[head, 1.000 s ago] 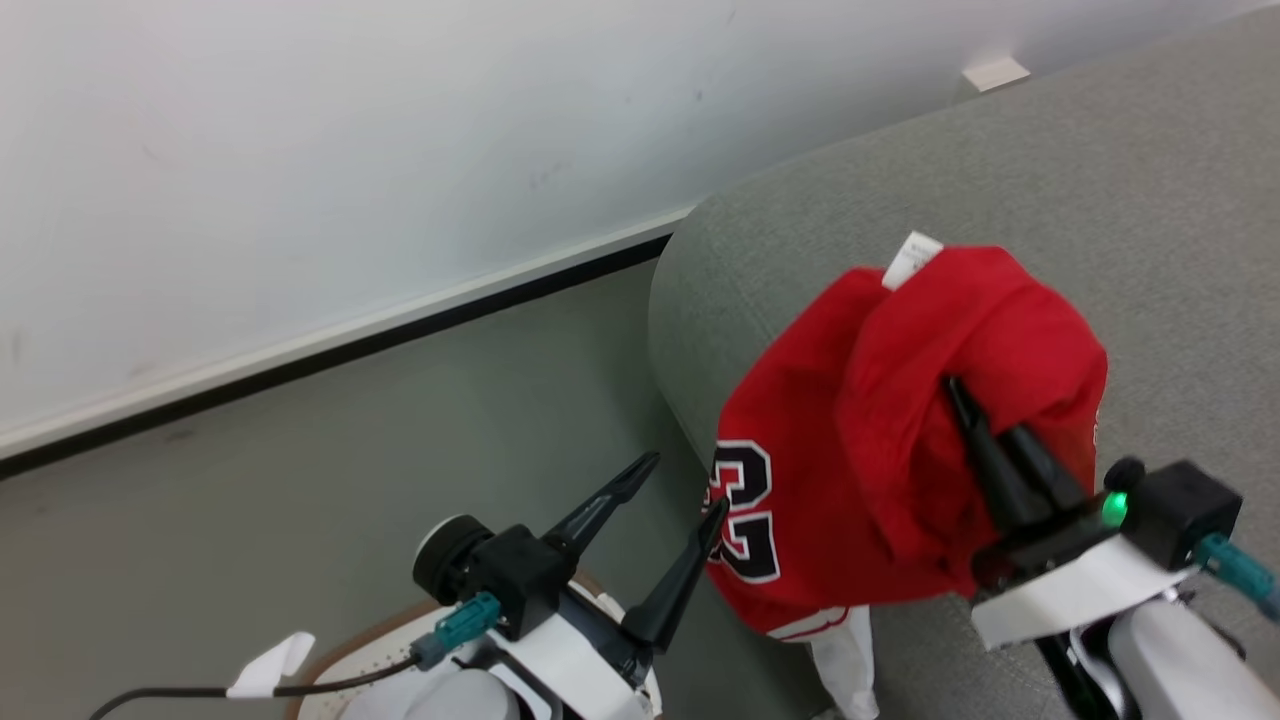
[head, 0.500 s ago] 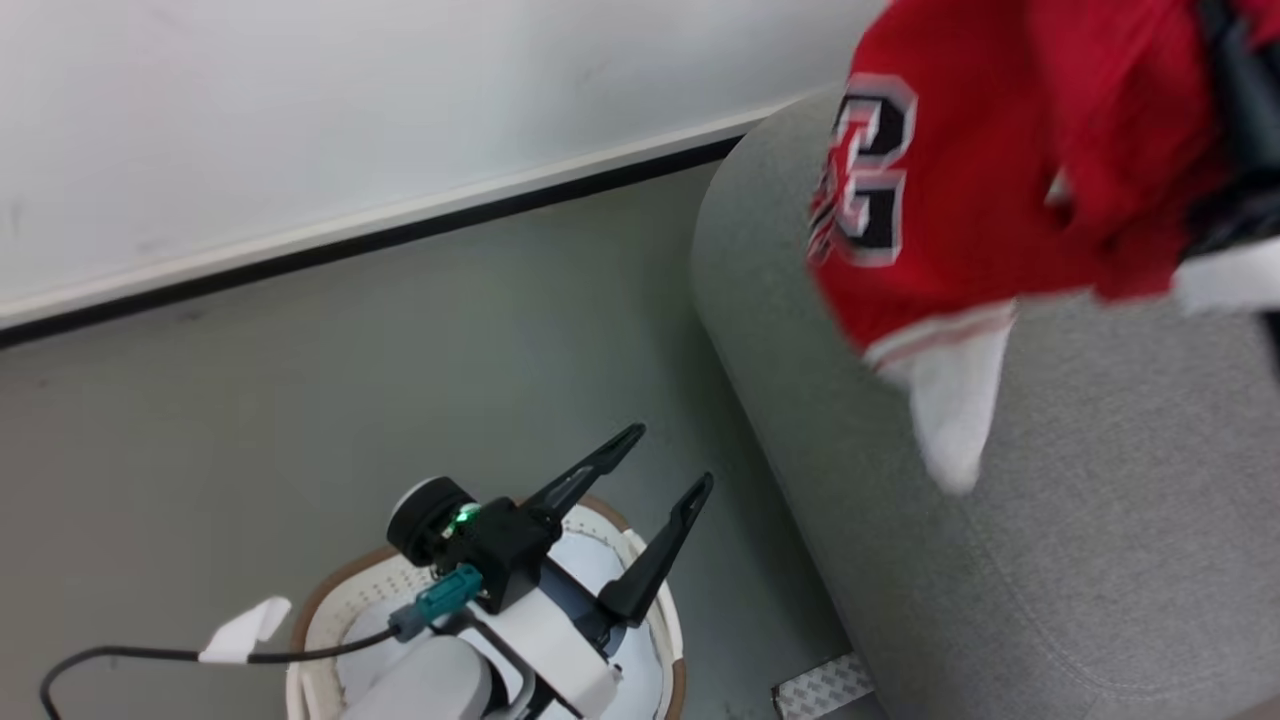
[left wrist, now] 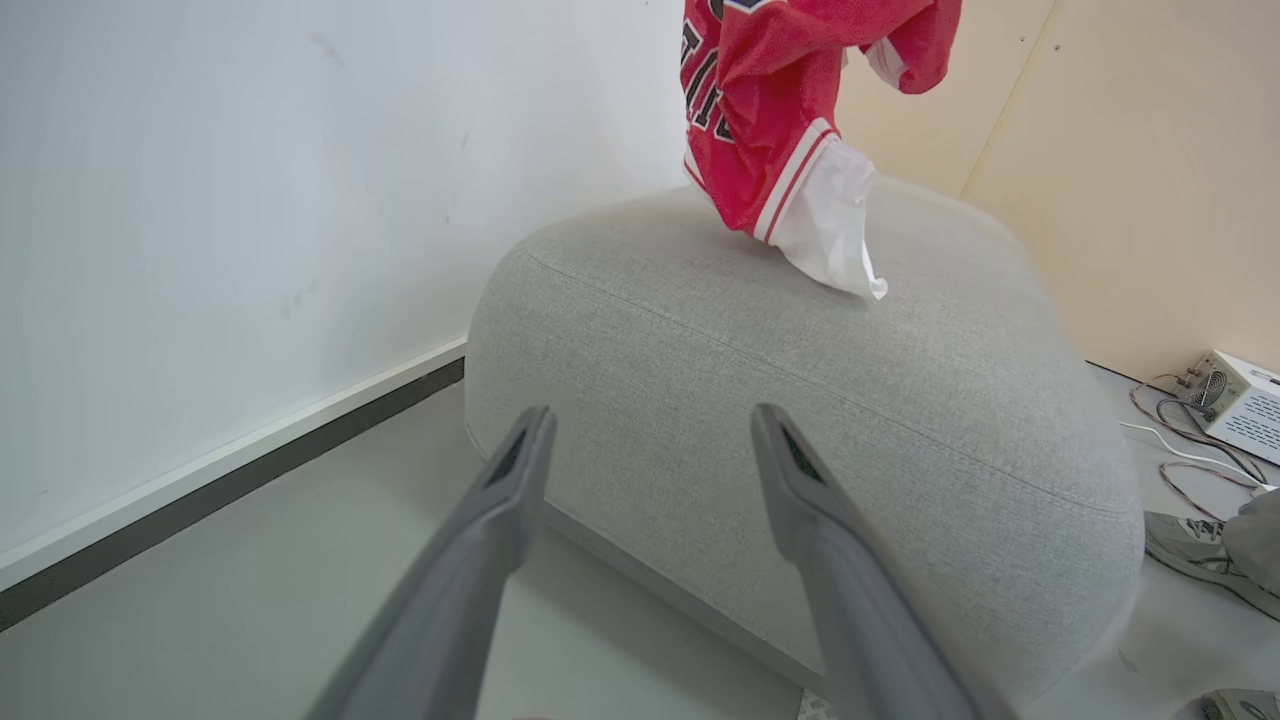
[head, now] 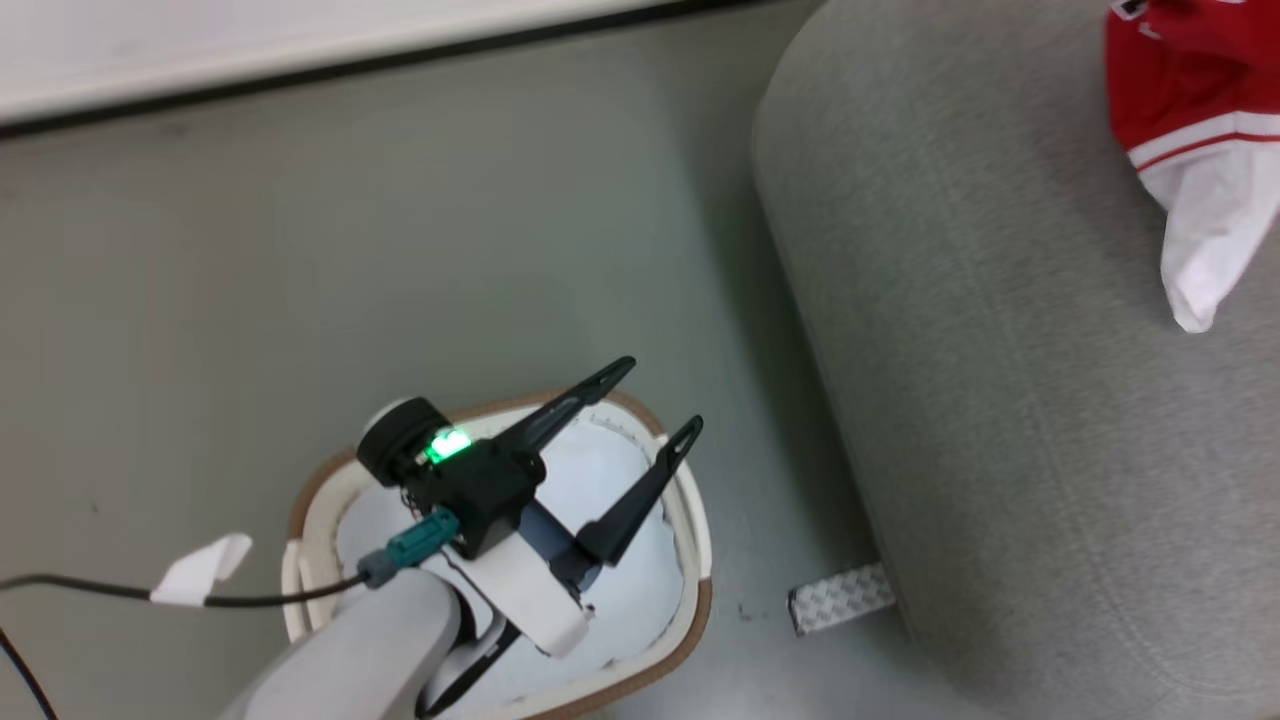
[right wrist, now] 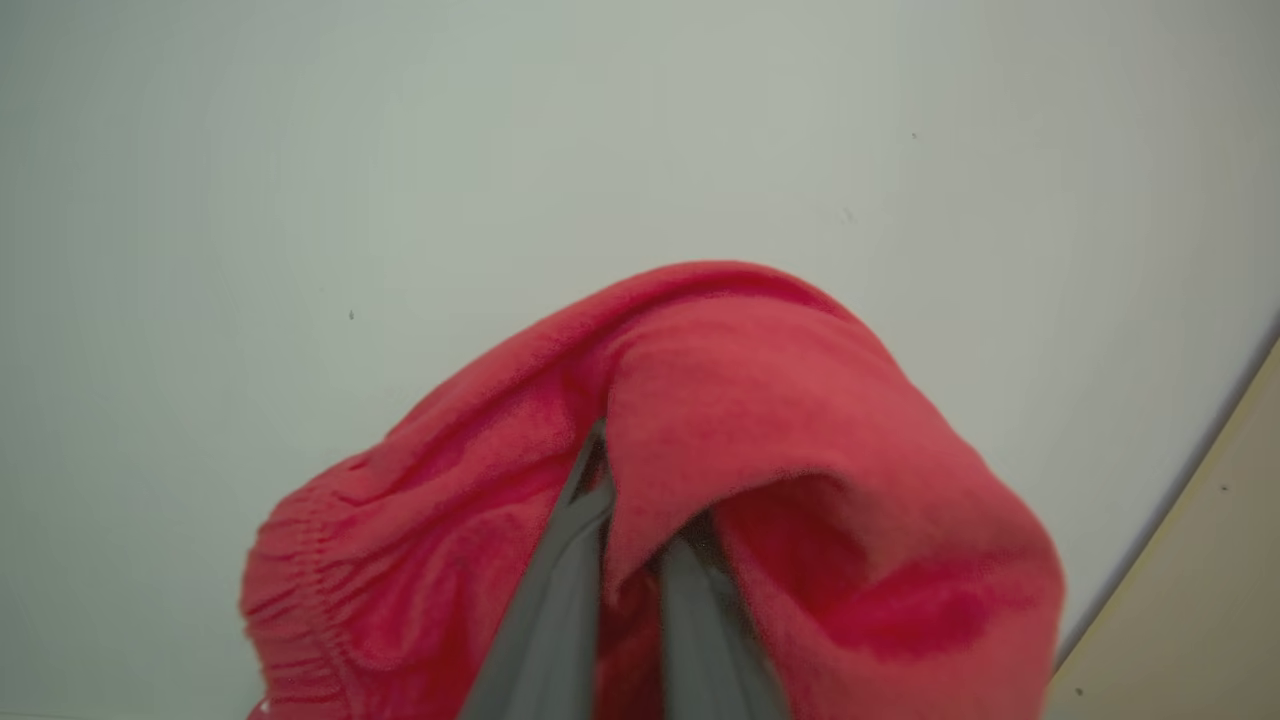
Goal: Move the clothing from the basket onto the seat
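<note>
Right claw was clamped on a fold of the red jersey. Its two fingers stood nearly together at the bottom centre of the right wrist view, with red cloth bunched over and around them against a pale wall.

In the head view, the jersey hung in the upper right corner over the grey sofa. Its white-striped hem and a white fabric part drooped toward the cushion. The sofa filled the right side of the frame.

Left claw sat at lower centre with its fingers spread wide apart and nothing between them. It hovered over the basket. The basket stood on the grey floor at the lower left, beside the sofa, with a pale cloth lying inside. A small textured strip lay on the floor between basket and sofa.

In the left wrist view, the left claw rose from the bottom edge, fingers apart. Beyond them was the rounded sofa. The jersey dangled at top centre, black-and-white lettering showing, and its white part reached down to the sofa top. Whether it touched the cushion could not be told. A white box with loose wires and a grey shoe sat at the right edge
</note>
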